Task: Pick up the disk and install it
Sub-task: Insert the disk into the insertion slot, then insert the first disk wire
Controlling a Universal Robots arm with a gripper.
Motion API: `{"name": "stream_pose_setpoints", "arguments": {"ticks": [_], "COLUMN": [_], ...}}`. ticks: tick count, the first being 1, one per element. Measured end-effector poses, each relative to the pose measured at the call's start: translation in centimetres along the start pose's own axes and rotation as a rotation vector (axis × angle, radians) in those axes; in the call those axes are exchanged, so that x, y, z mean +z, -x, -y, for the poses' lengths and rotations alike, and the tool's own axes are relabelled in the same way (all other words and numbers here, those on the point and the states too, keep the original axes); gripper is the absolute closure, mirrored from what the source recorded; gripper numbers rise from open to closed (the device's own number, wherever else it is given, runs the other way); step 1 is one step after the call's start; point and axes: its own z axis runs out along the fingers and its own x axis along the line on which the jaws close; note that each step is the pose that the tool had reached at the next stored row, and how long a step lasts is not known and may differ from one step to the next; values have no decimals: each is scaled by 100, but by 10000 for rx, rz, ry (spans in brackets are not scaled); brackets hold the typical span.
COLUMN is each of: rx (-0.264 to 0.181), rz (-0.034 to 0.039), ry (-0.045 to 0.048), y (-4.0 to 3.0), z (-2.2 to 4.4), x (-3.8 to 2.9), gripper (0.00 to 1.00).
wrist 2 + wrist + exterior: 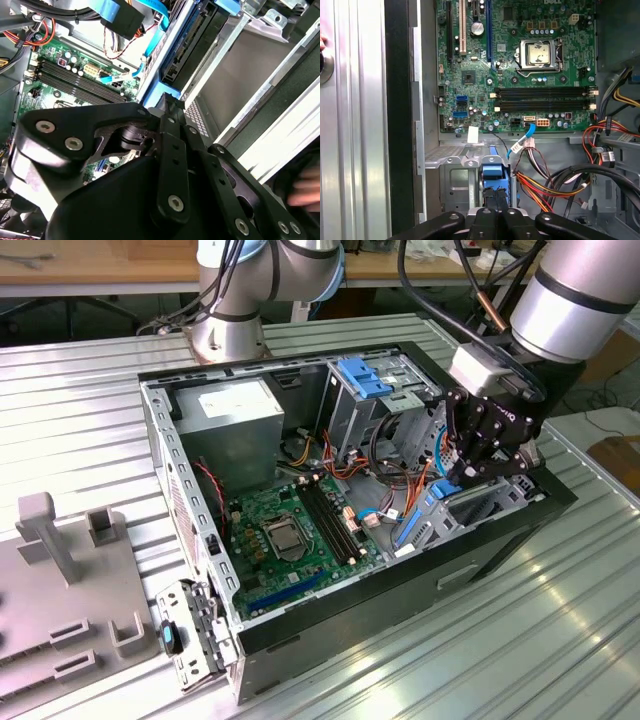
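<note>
Clamping the disk (495, 169) by its blue bracket, my gripper (496, 194) has its two fingers drawn close together on the bracket's thin edge, as both wrist views show. The disk stands on edge between the silver walls of a bay, at the end of the case (500, 540) toward the exterior view's right. In the second wrist view its dark body and connector edge run along the bay wall, with the blue frame just at my fingertips.

Just beside the bay a bundle of orange, red and black cables (545, 187) loops across the case floor, and a light blue cable (527, 135) runs from there to the motherboard (485, 65). The board lies flat in the case, its memory slots (542, 97) nearest the bay and the socket (538, 54) beyond them.

In the exterior view a cage (365, 380) with a blue latch stands against the case's far wall, near my wrist. The power supply (235, 415) fills the far corner toward that view's left.

The case lies open side up in the middle of the desk (90, 400). A small metal bracket (185, 635) leans at its near corner, and a grey fixture (60, 580) sits by the desk's edge at the exterior view's left.
</note>
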Motion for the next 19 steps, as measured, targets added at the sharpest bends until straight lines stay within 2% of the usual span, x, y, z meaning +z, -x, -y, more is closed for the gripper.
{"name": "stream_pose_setpoints", "arguments": {"ticks": [15,19], "rx": [0,-1], "rz": [0,0], "ry": [0,0], "y": [0,1], "z": [1,68], "x": [2,2], "gripper": [89,89]}}
